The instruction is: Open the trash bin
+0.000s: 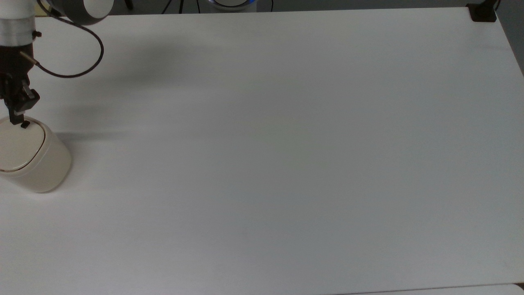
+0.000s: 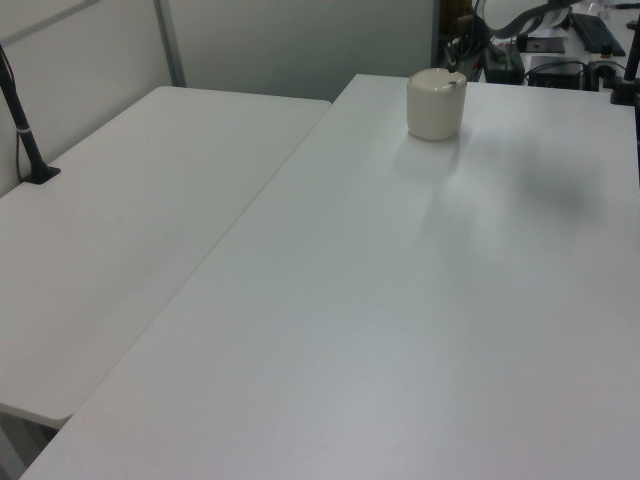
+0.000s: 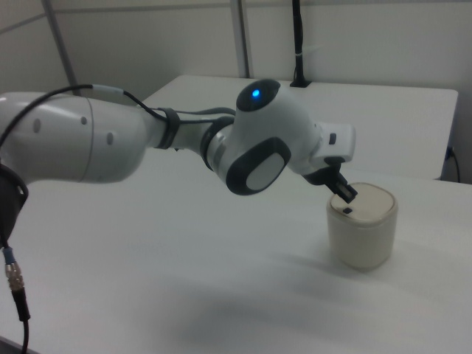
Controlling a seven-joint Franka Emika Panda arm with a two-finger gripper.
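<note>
Trash bin [image 1: 35,157] sits upright on the white tabletop [image 1: 286,164], against the top view's left edge of the tabletop, roughly mid-depth there; in the left view it stands near the far edge [image 2: 435,103], and in the right view it is at the right side [image 3: 362,225]. Cream-beige cylinder, rounded oval lid [image 1: 18,143] seated flat on top, lid closed, seam line visible around it. Small black rectangular button [image 1: 25,124] sits at the lid's edge nearest the arm; in the right view the button [image 3: 346,211] is on the lid's near-left part. Claw [image 1: 15,119] hangs directly over that button end of the lid, tip pointing down at it; in the top view the dark tip reads as just touching or just above the lid rim beside the button, cannot tell which. In the right view the claw [image 3: 345,193] is angled down toward the button from the left, tip just above it. Fingers look pressed together into one narrow dark tip, nothing pinched between them. White arm [image 3: 147,144] reaches across the tabletop in the right view, with a lit blue dot on the joint housing [image 3: 256,94]. Black cable [image 1: 69,65] loops off the wrist in the top view. Black clamp [image 1: 483,12] sits at the top view's upper right corner of the tabletop. Second white table [image 2: 130,230] adjoins on the left view's left.
</note>
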